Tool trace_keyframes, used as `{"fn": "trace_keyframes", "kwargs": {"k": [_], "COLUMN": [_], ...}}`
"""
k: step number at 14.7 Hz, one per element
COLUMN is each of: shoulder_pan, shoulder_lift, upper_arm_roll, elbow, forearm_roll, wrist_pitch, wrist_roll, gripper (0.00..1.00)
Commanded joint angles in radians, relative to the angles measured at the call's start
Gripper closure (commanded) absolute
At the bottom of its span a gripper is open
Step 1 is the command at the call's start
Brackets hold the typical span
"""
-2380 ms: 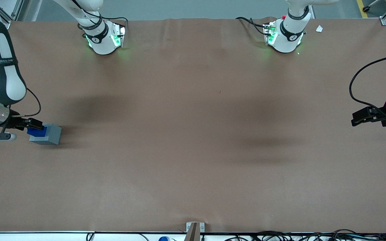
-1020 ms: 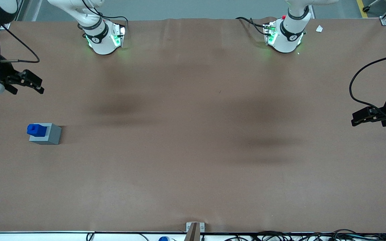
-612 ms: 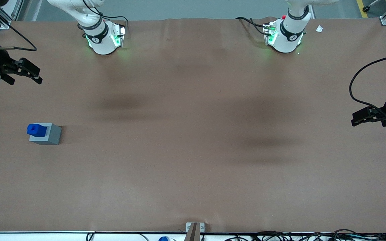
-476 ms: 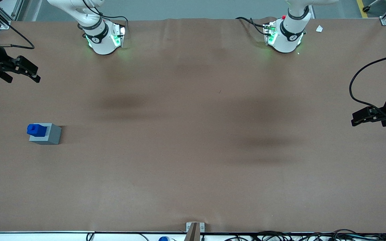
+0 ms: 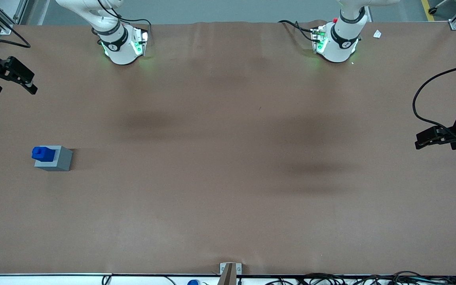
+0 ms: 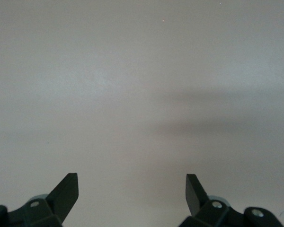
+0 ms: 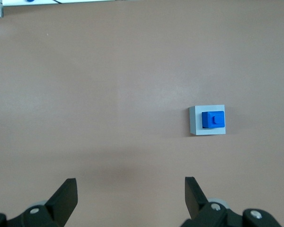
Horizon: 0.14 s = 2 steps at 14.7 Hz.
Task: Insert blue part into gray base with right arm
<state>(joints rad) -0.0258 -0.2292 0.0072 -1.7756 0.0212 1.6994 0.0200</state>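
One bright-blue part (image 5: 43,153) with a knob sits in the gray base (image 5: 55,159); the hand (image 5: 13,81), raised well apart, is spread.

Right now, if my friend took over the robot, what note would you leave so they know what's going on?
End effector: open and empty, raised above the table at the working arm's end, farther from the front camera than the blocks.
Blue part: sitting in the top of the gray base, with its knob up. The right wrist view shows it seated in the base, nothing touching it.
Done: the blue part appears inserted and let go.
Left: probably nothing but parking the arm. Check that the part sits fully down, which cannot be told from here.
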Motion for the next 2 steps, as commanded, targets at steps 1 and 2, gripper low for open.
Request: {"fn": "trace_keyframes", "kwargs": {"k": [1,2], "shoulder_pan": [0.004,0.004], "shoulder_lift": [0.005,0.008], "upper_arm_roll": [-0.004,-0.006], "elbow": [0.018,0.021], "forearm_roll": [-0.001,-0.001], "wrist_pitch": [-0.015,-0.017], "wrist_roll": [0.015,0.011], "gripper": [0.0,0.0]}}
